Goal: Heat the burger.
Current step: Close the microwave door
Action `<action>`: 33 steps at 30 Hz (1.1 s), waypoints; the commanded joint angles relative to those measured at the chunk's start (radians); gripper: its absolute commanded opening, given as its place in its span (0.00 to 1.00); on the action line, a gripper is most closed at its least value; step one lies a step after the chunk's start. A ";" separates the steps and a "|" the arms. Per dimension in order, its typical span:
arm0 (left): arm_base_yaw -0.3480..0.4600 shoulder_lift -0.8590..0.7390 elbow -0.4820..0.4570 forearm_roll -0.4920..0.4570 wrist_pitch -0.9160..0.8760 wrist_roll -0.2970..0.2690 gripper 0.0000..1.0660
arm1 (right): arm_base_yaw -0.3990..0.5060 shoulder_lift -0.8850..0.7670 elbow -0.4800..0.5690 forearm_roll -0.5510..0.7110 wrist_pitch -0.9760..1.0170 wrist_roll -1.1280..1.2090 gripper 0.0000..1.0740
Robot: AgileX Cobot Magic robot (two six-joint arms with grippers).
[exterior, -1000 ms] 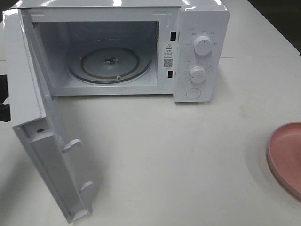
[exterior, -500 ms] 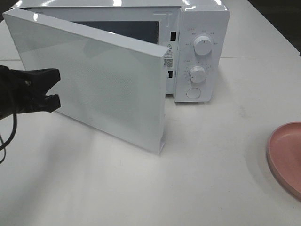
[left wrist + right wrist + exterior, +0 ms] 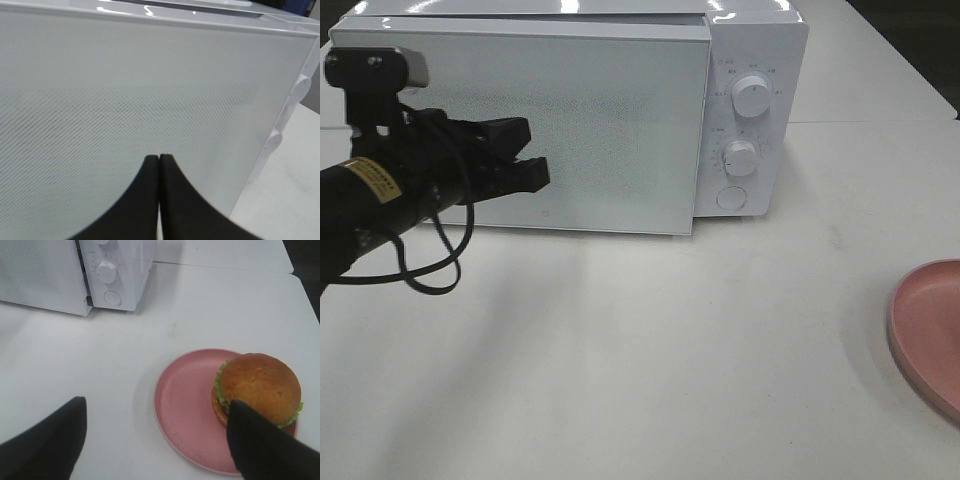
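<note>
Microwave door (image 3: pixel 580 130) now nearly shut; burger (image 3: pixel 260 387) on plate (image 3: pixel 187 410).

The microwave (image 3: pixel 620 110) has a white shell that looks like smooth painted metal or plastic, glossy enough along its top edge to catch bright glints of the lights. Its door (image 3: pixel 150 100) is a smooth pale panel with a fine dotted mesh pattern under the surface. The knobs (image 3: pixel 751 95) look like white plastic with a soft sheen. The table (image 3: pixel 670 350) is a matt off-white surface, smooth, with faint scuffs. The plate (image 3: pixel 190 410) is pink, matt and smooth, probably plastic. The burger (image 3: pixel 260 387) has a golden-brown bun with a slight shine and frilly green lettuce. The left gripper (image 3: pixel 525 152) is matt black plastic; the right gripper (image 3: pixel 155 440) looks the same.
</note>
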 commanded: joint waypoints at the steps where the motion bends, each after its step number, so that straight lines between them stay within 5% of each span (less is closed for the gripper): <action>1: -0.041 0.036 -0.076 -0.050 0.044 0.038 0.00 | -0.004 -0.026 0.005 0.002 -0.013 -0.001 0.70; 14: -0.100 0.188 -0.355 -0.182 0.172 0.099 0.00 | -0.004 -0.026 0.005 0.002 -0.013 -0.001 0.70; 24: -0.100 0.246 -0.481 -0.196 0.207 0.121 0.00 | -0.004 -0.026 0.005 0.002 -0.013 -0.001 0.70; 33: -0.098 0.270 -0.548 -0.332 0.216 0.257 0.00 | -0.004 -0.026 0.005 0.002 -0.013 -0.001 0.70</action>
